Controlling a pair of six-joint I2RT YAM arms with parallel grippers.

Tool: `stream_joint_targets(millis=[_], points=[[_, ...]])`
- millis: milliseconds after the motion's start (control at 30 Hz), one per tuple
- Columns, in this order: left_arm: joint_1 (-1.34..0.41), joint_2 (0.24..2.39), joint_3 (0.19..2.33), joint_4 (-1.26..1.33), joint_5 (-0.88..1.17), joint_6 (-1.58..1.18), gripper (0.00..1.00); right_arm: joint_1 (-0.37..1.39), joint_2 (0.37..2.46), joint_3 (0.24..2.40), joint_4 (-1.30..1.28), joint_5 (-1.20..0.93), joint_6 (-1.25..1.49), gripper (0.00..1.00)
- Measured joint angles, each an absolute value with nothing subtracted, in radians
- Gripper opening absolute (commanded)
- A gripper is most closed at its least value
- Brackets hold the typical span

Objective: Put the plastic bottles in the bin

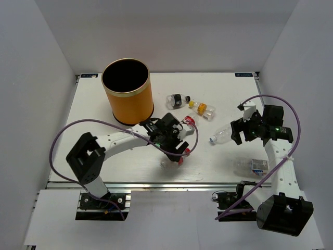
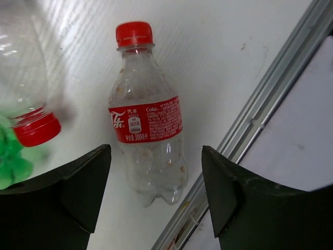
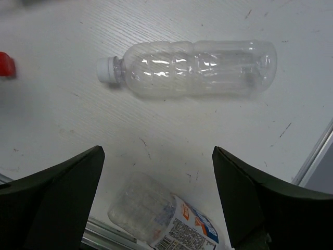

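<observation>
Bin: tall orange cylindrical bin (image 1: 130,107), back left of the table (image 1: 88,117), well away from both grippers.
Left gripper (image 2: 154,156): jaws apart, straddling the clear red-capped, red-labelled plastic bottle (image 2: 148,125) lying by the front rail (image 2: 250,125), not touching it.
Right gripper (image 3: 157,153): jaws wide, empty, above a clear white-capped bottle (image 3: 195,67).
Tip: imo drop lower, then squeeze across the label, not the neck.

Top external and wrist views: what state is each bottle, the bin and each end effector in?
Tall orange cylindrical bin: upright, top open.
Clear plastic bottle with red label and red cap: lying flat, capped, not gripped.
Clear unlabelled white-capped bottle: lying flat, capped.
Clear bottle with blue-white label: lying flat, cap out of view.
Left end effector: open, straddling the red-label bottle.
Right end effector: open, empty.
</observation>
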State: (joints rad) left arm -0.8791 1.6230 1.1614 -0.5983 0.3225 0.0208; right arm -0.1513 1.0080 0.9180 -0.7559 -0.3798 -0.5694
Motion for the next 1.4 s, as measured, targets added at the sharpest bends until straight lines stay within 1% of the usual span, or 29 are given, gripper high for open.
stream_joint_targets(millis=[33,133,300,367,433,467,533,567,633,700,767,800,867,967,1100,1200,1233,1300,1333,1400], points=[[-0.894,1.647,1.165,-0.600,0.305,0.018,0.83,-0.154,1.009,0.918,-0.755,-0.368,-0.562,0.90],[-0.933,1.711,1.180,-0.608,0.254,0.013,0.84,-0.162,1.024,0.918,-0.752,-0.334,-0.544,0.90],[-0.977,1.764,1.198,-0.627,0.177,0.000,0.83,-0.178,1.082,0.921,-0.749,-0.300,-0.509,0.90],[-0.991,1.777,1.198,-0.629,0.149,-0.007,0.76,-0.183,1.118,0.931,-0.744,-0.289,-0.494,0.90],[-1.002,1.785,1.198,-0.631,0.128,-0.016,0.67,-0.189,1.162,0.951,-0.736,-0.286,-0.477,0.90],[-1.007,1.785,1.198,-0.630,0.119,-0.020,0.59,-0.192,1.183,0.964,-0.729,-0.286,-0.471,0.90],[-1.015,1.785,1.198,-0.625,0.107,-0.026,0.47,-0.197,1.221,0.994,-0.725,-0.294,-0.459,0.90],[-1.017,1.785,1.198,-0.624,0.104,-0.025,0.39,-0.199,1.245,1.020,-0.727,-0.300,-0.450,0.90],[-1.022,1.785,1.198,-0.624,0.095,-0.028,0.32,-0.203,1.304,1.081,-0.727,-0.322,-0.434,0.90],[-1.024,1.785,1.198,-0.626,0.089,-0.028,0.22,-0.205,1.373,1.156,-0.736,-0.346,-0.417,0.90],[-1.024,1.787,1.212,-0.644,0.085,-0.031,0.19,-0.207,1.433,1.220,-0.738,-0.386,-0.413,0.90],[-1.026,1.788,1.229,-0.669,0.076,-0.033,0.19,-0.207,1.454,1.245,-0.747,-0.412,-0.431,0.89],[-1.026,1.792,1.305,-0.733,0.064,-0.039,0.19,-0.208,1.473,1.269,-0.773,-0.481,-0.545,0.89],[-1.017,1.785,1.480,-0.784,0.041,-0.042,0.16,-0.209,1.465,1.271,-0.856,-0.553,-0.864,0.89],[-0.976,1.807,1.842,-0.872,-0.025,-0.041,0.14,-0.210,1.420,1.203,-0.921,-0.556,-1.338,0.89],[-0.908,1.868,2.143,-0.913,-0.070,-0.051,0.14,-0.213,1.446,1.208,-0.964,-0.554,-1.592,0.87],[-0.876,1.885,2.213,-0.913,-0.080,-0.060,0.14,-0.213,1.471,1.227,-0.984,-0.557,-1.656,0.87],[-0.809,1.902,2.282,-0.916,-0.096,-0.082,0.14,-0.214,1.532,1.280,-1.000,-0.560,-1.739,0.85],[-0.760,1.910,2.297,-0.918,-0.099,-0.102,0.16,-0.214,1.569,1.314,-1.007,-0.562,-1.772,0.85],[-0.671,1.931,2.301,-0.920,-0.110,-0.141,0.16,-0.214,1.629,1.362,-1.002,-0.567,-1.819,0.85]])
